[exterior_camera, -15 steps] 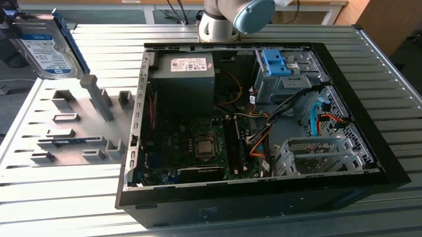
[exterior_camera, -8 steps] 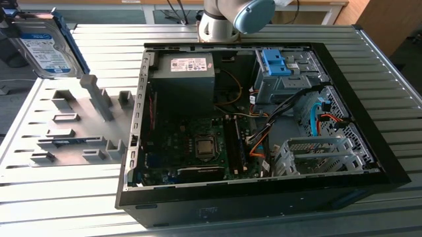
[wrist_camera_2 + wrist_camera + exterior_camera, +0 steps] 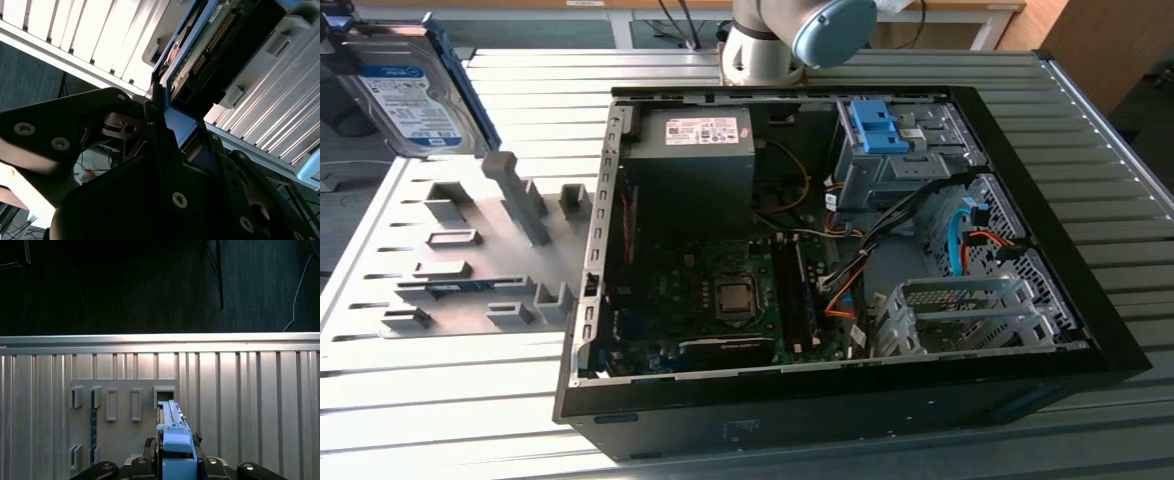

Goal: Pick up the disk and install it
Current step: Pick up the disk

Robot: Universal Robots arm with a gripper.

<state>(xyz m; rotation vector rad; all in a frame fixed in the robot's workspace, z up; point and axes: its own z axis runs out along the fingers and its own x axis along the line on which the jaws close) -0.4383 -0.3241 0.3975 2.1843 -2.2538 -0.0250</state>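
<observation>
Judging from both wrist views, the gripper (image 3: pixel 176 462) is closed narrowly on the disk (image 3: pixel 170 415), and its dark fingers (image 3: pixel 156 120) are pressed against the blue rails (image 3: pixel 177 122) along the edges. The disk is therefore not to any side of the end effector but inside it. Its long axis runs straight out from the fingers, in line with them, toward the grey fixture plate (image 3: pixel 120 440).

In the exterior view the disk (image 3: pixel 411 95) is seen upright at the exterior view's left, with the white and blue label turned to the camera and the long axis nearly vertical, a little tilted. Its lower end is placed at the far edge of the fixture plate (image 3: pixel 467 270). In the first wrist view this end is lined up with one slot (image 3: pixel 165 394) of the plate, but it cannot be told whether it sits in the slot or is just clear of it.

The open computer case (image 3: pixel 854 250) lies well apart, toward the exterior view's right of the disk. Inside it a cage with a blue latch (image 3: pixel 881 130) and an empty silver cage (image 3: pixel 961 315) are seen. The grasp is judged done and the installing not yet done.
</observation>
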